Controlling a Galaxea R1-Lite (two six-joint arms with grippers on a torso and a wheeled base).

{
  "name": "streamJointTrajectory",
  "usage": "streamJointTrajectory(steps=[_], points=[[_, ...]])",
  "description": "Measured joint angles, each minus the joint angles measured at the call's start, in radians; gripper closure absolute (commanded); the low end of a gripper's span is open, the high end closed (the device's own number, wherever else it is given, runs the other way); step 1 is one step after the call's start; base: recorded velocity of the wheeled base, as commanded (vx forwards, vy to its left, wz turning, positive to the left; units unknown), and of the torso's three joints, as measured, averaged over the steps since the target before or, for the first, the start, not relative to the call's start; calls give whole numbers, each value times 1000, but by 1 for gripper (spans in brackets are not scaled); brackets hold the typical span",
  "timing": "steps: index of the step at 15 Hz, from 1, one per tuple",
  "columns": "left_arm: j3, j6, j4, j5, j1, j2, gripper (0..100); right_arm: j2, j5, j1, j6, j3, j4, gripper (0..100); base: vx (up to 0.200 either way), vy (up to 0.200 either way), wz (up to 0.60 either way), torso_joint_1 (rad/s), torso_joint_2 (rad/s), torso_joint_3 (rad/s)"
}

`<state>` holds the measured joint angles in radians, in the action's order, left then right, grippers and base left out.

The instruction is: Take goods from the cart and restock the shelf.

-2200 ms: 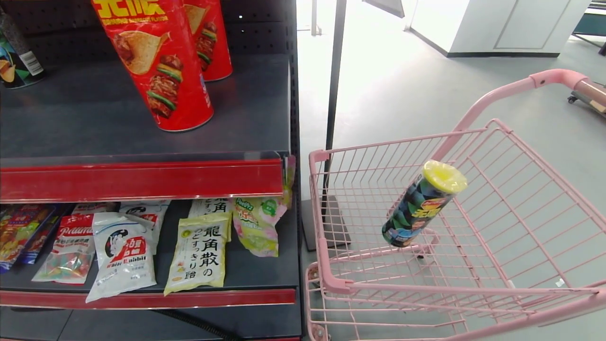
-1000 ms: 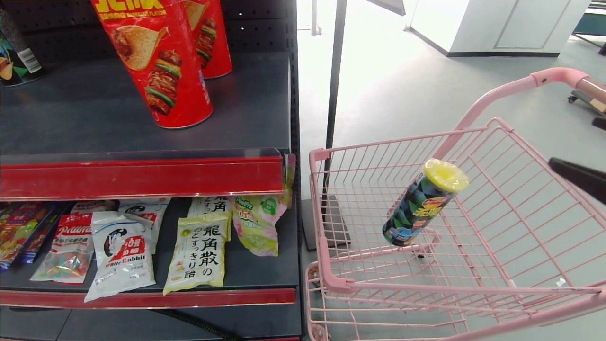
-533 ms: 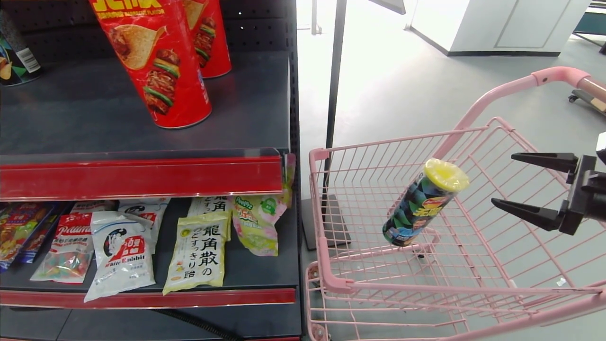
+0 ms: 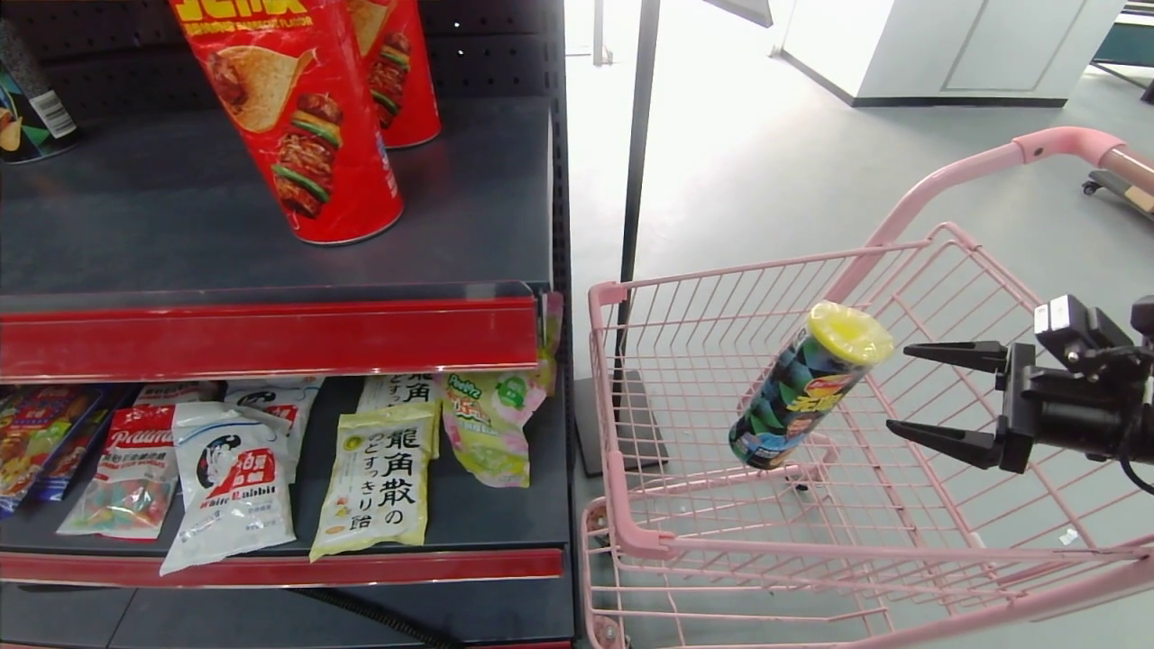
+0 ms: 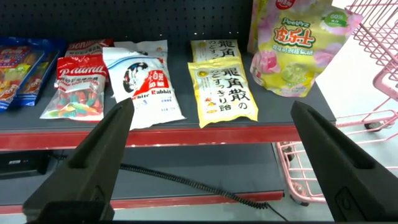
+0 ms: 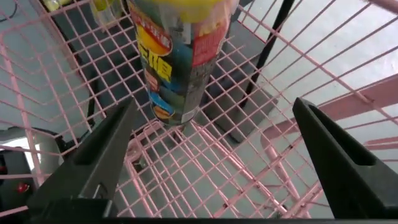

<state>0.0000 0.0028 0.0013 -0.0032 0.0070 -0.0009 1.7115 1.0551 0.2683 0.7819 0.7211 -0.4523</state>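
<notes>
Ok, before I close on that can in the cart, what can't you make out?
Chip can: top end cut off by the right wrist view's edge.
Red cans: tops cut off by the head view's edge.
Dark can: mostly cut off, head view's edge.

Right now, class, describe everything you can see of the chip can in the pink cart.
The chip can is a tall tube with a printed wrap in dark blue, green and black and a yellow lid on top. It stands on end on the wire floor of the pink cart, near the middle of the basket. Nothing grips it. The right gripper hangs open beside it, not touching it.
</notes>
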Motion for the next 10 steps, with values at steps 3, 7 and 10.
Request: streamJointTrajectory(steps=[3, 7, 10], points=[[0, 0, 0, 0, 0, 0, 0, 61, 19, -23, 51, 21, 0, 0, 0, 0, 0, 0, 0, 0], [0, 0, 0, 0, 0, 0, 0, 127, 36, -68, 94, 55, 1, 0, 0, 0, 0, 0, 0, 0], [0, 0, 0, 0, 0, 0, 0, 176, 37, -111, 94, 124, 4, 0, 0, 0, 0, 0, 0, 0]])
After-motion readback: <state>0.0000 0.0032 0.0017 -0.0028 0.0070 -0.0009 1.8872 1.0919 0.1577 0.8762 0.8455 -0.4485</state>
